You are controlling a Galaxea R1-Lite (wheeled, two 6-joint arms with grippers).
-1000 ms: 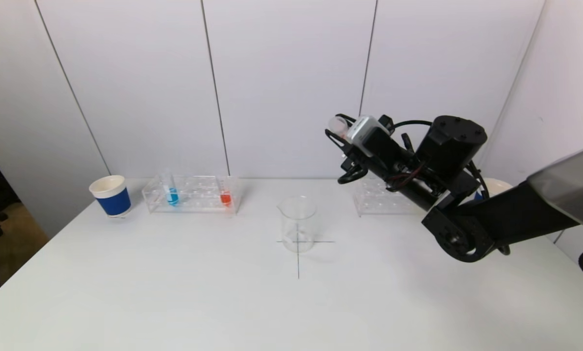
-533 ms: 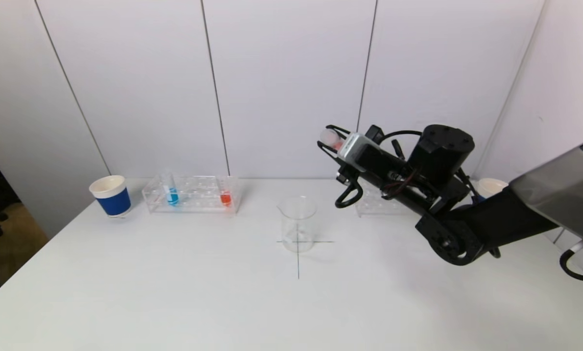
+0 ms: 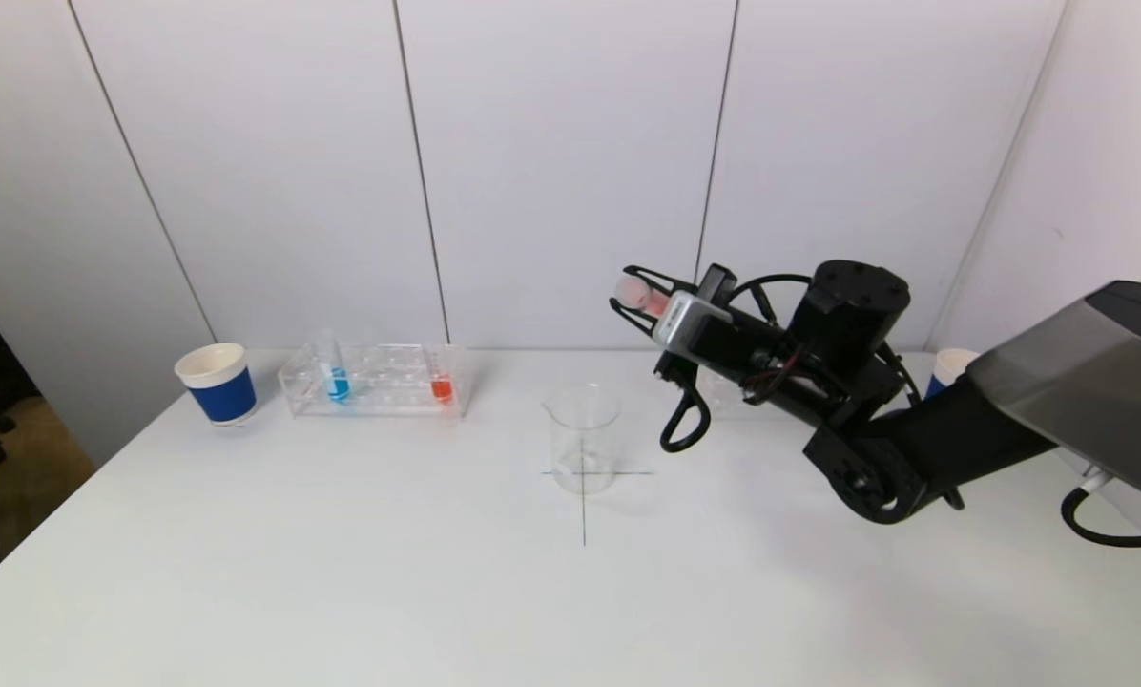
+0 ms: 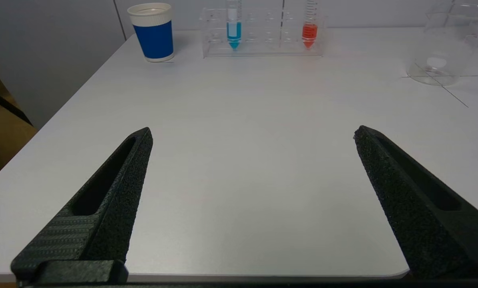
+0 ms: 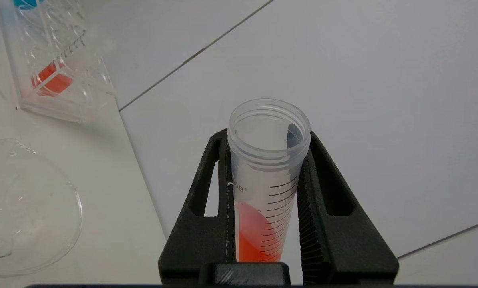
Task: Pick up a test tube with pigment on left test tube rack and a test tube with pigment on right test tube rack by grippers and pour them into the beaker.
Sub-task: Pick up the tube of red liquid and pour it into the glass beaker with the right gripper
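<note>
Gripping tube (image 5: pixel 267 176), right pincer (image 3: pixel 639 298) above beaker (image 3: pixel 584 437) rim.

Tube (image 5: pixel 267 168): clear plastic, smooth, printed graduations. Right gripper (image 5: pixel 267 192) fingers (image 5: pixel 327 208): black matt plastic, ribbed pads. Left gripper (image 4: pixel 253 136) fingers (image 4: pixel 119 188): black, rough-grained. Beaker (image 3: pixel 583 437): clear, glossy. Rack (image 3: pixel 377 380): clear plastic. Table (image 3: pixel 342 572): white, matt, smooth.

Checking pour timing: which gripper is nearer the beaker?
Right. The right gripper, holding the red-pigment tube, hangs just above and beside the beaker; the left gripper sits at the front, near the table's edge.
</note>
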